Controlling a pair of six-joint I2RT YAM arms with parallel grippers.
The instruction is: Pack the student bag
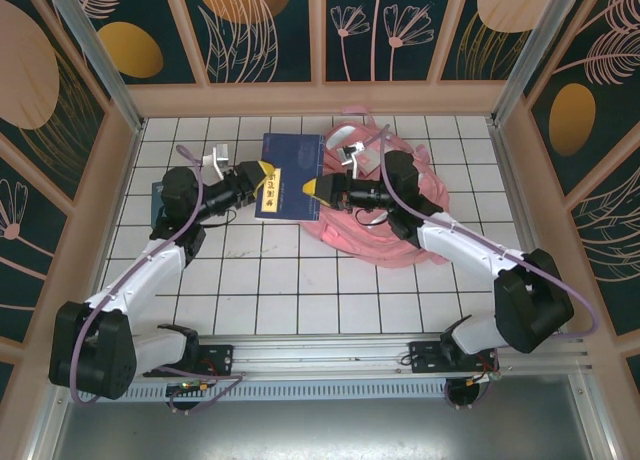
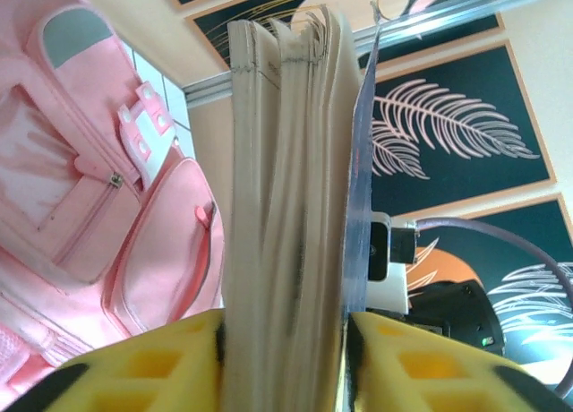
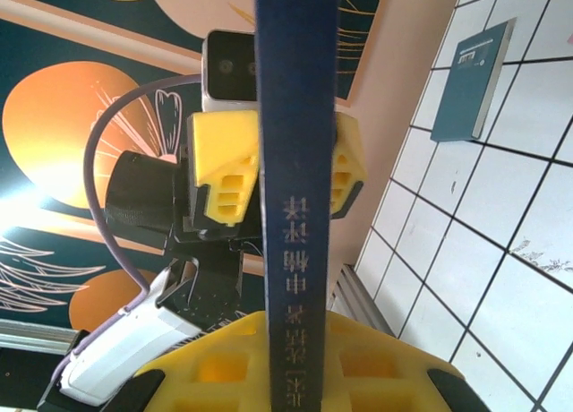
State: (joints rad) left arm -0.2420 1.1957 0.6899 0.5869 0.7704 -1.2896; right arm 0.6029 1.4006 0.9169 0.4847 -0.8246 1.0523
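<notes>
A dark blue book (image 1: pixel 292 165) with gold lettering hangs above the table between both grippers. My left gripper (image 1: pixel 262 172) is closing on its left edge; in the left wrist view the yellow fingers (image 2: pixel 134 358) are on both sides of the page block (image 2: pixel 286 161). My right gripper (image 1: pixel 318 188) is shut on the spine side, where the spine (image 3: pixel 295 116) runs up between its jaws (image 3: pixel 300 327). The student bag (image 1: pixel 375 230), a pink backpack, lies flat under the right arm, and its front pockets (image 2: pixel 81 206) are in the left wrist view.
A second, teal book (image 3: pixel 473 81) lies flat on the white tiled table (image 1: pixel 300 280), under the left arm (image 1: pixel 158 195). Patterned walls with wooden frames enclose the table on three sides. Both arm bases sit at the near rail.
</notes>
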